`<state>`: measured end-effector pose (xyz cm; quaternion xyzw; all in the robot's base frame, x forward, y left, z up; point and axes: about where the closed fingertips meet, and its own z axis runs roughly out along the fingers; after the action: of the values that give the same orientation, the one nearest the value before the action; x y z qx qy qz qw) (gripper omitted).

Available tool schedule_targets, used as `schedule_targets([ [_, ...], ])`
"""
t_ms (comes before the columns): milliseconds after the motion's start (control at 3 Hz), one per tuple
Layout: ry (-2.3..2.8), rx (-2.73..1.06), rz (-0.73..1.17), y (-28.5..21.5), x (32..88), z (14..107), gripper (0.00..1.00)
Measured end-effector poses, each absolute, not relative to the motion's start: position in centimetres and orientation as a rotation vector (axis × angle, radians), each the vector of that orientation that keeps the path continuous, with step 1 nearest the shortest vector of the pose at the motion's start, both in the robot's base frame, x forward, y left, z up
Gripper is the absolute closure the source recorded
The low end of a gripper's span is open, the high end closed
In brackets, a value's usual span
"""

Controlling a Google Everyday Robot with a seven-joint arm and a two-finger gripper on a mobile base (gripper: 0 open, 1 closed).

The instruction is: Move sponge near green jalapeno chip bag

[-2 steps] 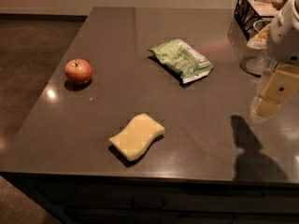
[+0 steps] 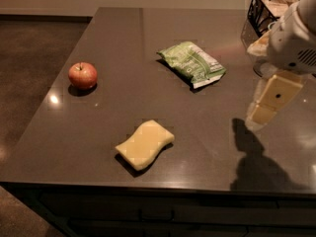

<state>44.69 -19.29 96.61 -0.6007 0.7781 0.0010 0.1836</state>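
Nothing legible (print on the green jalapeno chip bag [image 2: 191, 63] is too small); hand [image 2: 256, 118] hovers far right.

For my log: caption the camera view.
Pincer hovers over the table's right side; sponge at front, green jalapeno chip bag farther back, apple left.

Sponge [image 2: 144, 144] on table [image 2: 118, 28] near front edge, bag [image 2: 191, 63] behind it and a little right, well apart, apple [image 2: 83, 75] at left, basket [image 2: 256, 14] at far right corner, gripper [image 2: 261, 115] above table's right side, touching neither sponge nor bag.
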Motion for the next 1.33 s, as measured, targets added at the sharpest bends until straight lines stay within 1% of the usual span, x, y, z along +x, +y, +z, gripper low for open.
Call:
schedule_targets([
  [333,2.159,-1.687,0.102,-16.7,45.0,95.3,0.00],
  [1333,2.072,-1.929,0.226,-8.3,42.3,87.0,0.00],
])
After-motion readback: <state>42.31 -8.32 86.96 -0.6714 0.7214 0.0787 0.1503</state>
